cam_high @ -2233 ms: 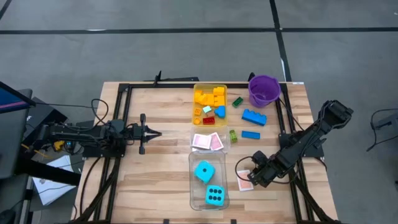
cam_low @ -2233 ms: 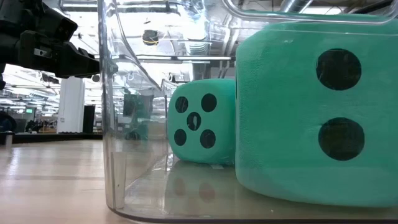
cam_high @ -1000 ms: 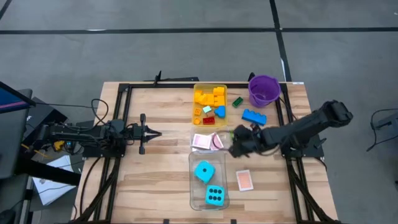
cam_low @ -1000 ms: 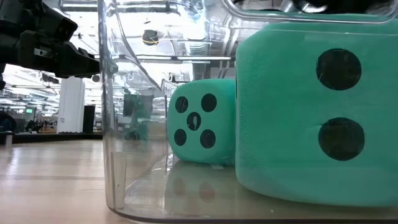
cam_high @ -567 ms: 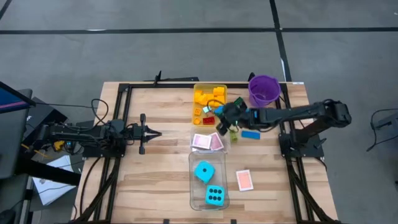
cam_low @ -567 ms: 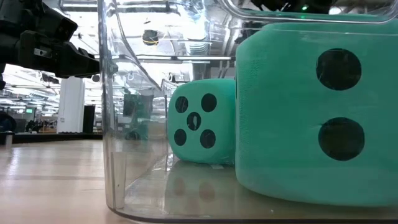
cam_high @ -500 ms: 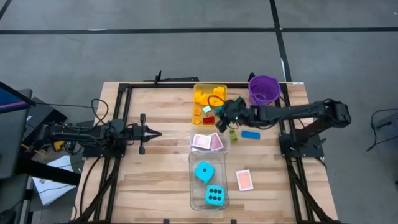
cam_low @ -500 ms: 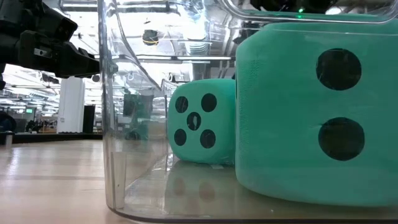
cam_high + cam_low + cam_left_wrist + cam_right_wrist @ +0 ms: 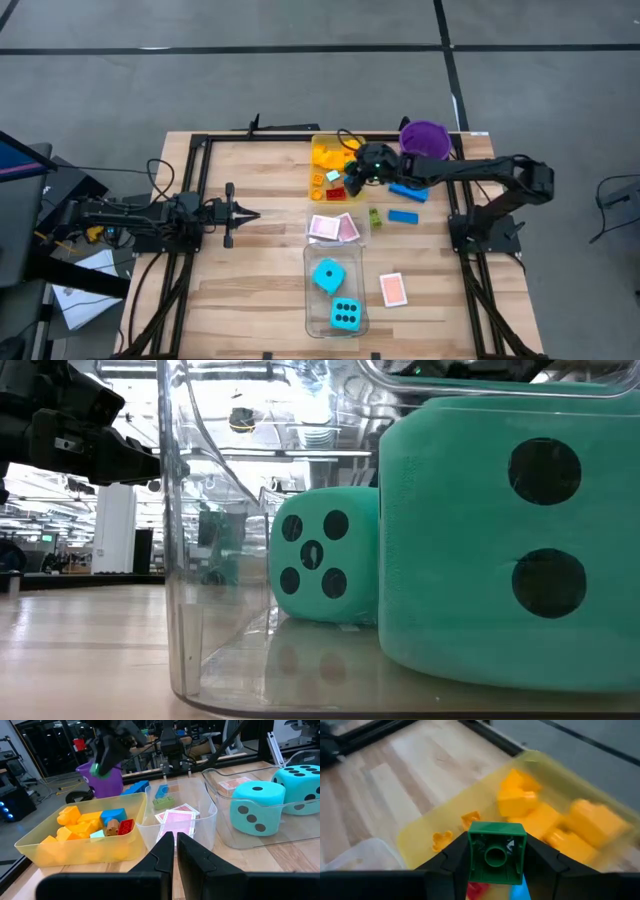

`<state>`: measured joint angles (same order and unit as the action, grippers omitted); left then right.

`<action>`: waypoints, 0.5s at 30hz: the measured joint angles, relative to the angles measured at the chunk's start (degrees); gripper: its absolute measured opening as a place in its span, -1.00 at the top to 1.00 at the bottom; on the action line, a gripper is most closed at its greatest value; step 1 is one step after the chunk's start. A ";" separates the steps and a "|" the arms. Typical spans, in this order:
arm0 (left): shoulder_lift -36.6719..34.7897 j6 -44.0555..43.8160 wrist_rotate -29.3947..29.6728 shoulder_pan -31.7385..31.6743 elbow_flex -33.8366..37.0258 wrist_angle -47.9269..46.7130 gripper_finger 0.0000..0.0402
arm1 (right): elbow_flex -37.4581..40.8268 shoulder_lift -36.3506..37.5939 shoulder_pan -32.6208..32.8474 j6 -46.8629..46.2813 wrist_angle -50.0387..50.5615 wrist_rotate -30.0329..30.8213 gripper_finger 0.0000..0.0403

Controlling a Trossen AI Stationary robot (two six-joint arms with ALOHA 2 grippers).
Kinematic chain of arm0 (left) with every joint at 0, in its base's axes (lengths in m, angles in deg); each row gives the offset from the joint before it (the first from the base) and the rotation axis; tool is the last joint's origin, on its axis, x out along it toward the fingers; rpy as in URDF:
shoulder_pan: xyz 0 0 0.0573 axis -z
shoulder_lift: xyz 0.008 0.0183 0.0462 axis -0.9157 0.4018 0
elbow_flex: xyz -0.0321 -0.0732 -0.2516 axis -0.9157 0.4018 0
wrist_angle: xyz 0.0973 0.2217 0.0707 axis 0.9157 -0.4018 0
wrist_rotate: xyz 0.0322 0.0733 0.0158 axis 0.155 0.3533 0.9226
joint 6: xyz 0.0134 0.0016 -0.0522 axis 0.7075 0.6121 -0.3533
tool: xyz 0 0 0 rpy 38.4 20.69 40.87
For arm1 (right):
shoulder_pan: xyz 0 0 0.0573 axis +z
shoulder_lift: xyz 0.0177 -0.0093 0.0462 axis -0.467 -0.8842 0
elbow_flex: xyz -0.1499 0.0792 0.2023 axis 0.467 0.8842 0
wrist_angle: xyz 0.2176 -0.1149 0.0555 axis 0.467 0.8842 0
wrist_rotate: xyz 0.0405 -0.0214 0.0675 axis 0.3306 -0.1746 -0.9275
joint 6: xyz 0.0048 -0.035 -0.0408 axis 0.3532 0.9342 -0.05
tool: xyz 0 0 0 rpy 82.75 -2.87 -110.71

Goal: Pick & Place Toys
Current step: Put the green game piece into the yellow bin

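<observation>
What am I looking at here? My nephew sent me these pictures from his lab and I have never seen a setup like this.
It is a robot with two dark arms at a wooden table. One picture looks straight down, one sits at table height behind a clear tray, and one camera rides on each wrist. The right gripper reaches over a yellow tray of bricks, its fingers shut on a green brick. The left gripper waits shut at the table's left. A small clear tray holds pink cards, and a longer tray holds two cyan dice. Blue bricks, another card and a purple bucket lie nearby.
</observation>
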<state>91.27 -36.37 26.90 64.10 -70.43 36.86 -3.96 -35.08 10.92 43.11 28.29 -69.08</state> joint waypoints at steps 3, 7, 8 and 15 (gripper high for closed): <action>-0.01 -0.01 0.00 0.01 -0.01 0.00 0.92 | -0.08 -4.33 -0.14 0.98 -3.46 -2.02 0.32; -0.01 0.00 -0.01 -0.01 -0.01 0.01 0.92 | -0.03 -8.56 -0.47 1.55 -8.19 -4.62 0.32; 0.01 -0.01 -0.01 -0.01 0.00 0.00 0.92 | -0.04 -9.22 -0.74 1.53 -8.80 -5.75 0.32; -0.01 0.01 0.00 -0.01 -0.01 -0.02 0.92 | -0.04 -11.77 -2.30 1.37 -8.78 -7.41 0.32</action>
<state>91.26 -36.36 26.90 64.09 -70.44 36.84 -4.00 -46.85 8.62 44.48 19.51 -76.49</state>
